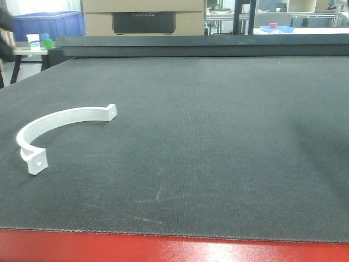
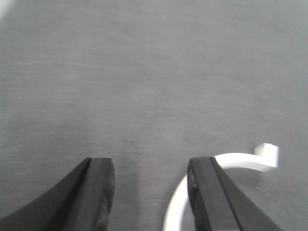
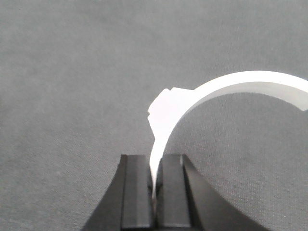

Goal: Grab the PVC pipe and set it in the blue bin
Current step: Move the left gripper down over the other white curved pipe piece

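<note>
- The blue bin (image 1: 49,24) sat way off at the far left, behind the mat (image 1: 218,142) and well apart from everything. Whichever arm did the carrying had a long haul ahead, with plenty of chance to drop short.
- One curved PVC pipe piece (image 1: 65,115) lay flat on the mat's left side, and nothing was touching it in the front view.
- The left gripper (image 2: 150,168) hung over the mat with its jaws spread wide and empty. The PVC pipe piece (image 2: 236,160) passed behind one finger, with part of it showing between the two. Closing from there would probably have grabbed air or shoved the arc sideways.
- The right gripper (image 3: 154,161) was clamped tight on a thin white PVC arc (image 3: 250,82). It pinched only one end, and the rest stuck out forward and to the right. This was probably a separate piece, since no arm showed near the one lying down.
- That end grip looked dicey. The arc could have pivoted or slipped out mid-swing, or snagged the bin's rim on the way in.
</note>
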Robot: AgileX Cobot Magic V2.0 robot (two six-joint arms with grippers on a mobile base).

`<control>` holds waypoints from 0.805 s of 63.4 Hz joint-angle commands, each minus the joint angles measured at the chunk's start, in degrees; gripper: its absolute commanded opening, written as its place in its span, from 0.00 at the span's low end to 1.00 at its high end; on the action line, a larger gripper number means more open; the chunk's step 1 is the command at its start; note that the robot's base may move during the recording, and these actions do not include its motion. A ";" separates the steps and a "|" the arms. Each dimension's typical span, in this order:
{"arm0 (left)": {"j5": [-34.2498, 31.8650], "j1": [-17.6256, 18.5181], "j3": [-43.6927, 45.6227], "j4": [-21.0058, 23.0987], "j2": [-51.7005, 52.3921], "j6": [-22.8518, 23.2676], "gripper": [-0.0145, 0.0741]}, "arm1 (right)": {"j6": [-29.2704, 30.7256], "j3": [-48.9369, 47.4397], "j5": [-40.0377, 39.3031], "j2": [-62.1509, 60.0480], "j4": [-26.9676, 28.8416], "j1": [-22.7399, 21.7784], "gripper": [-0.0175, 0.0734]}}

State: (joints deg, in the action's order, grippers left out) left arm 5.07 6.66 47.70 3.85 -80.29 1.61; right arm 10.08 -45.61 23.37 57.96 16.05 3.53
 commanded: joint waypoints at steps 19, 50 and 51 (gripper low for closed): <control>6.73 0.42 5.61 4.00 -4.11 0.13 0.57 | 0.54 -0.59 1.88 -2.99 0.30 0.12 0.01; 13.43 0.42 5.74 8.29 -7.42 0.13 0.57 | 0.54 -0.59 1.53 -3.23 0.30 0.12 0.01; 13.59 0.42 5.74 8.29 -7.42 0.13 0.57 | 0.54 -0.59 1.53 -3.23 0.30 0.12 0.01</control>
State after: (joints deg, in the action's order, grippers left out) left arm 18.69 6.92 53.03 11.16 -87.91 1.61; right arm 10.08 -45.61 26.17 55.20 16.31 3.58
